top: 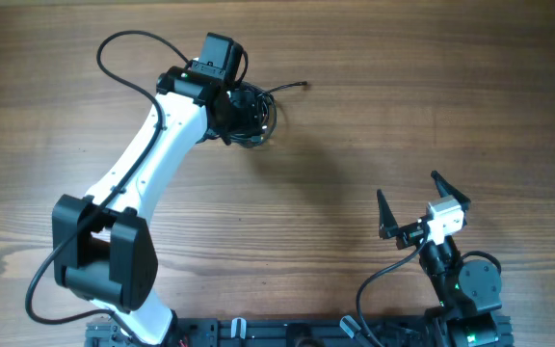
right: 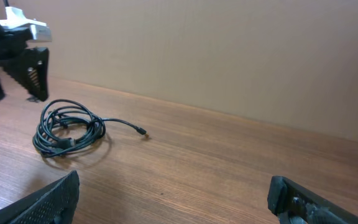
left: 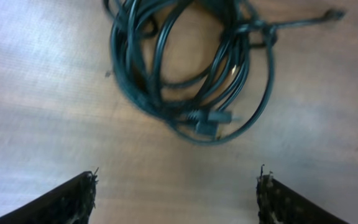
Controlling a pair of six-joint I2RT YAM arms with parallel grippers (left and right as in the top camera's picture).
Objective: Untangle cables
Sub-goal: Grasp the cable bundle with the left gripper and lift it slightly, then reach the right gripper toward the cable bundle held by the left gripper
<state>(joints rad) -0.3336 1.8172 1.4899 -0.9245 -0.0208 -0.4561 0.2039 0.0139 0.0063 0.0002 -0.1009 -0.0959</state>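
Observation:
The cables point(top: 255, 106) are thin black cords coiled in one tangled bundle on the wooden table, with one plug end point(top: 303, 85) trailing out to the right. My left gripper point(top: 241, 104) hangs right over the bundle. In the left wrist view its jaws point(left: 178, 186) stand wide open and empty, with the cables point(left: 191, 68) lying just ahead of the fingertips. The right gripper point(top: 407, 185) is open and empty at the table's near right, far from the bundle. The right wrist view shows the cables point(right: 67, 130) in the distance, at the upper left.
A thick black wire point(top: 123, 46) loops from the left arm at the back left. Another point(top: 379, 280) curves beside the right arm's base. A mounting rail point(top: 306, 333) runs along the front edge. A plain wall point(right: 229, 50) borders the far side.

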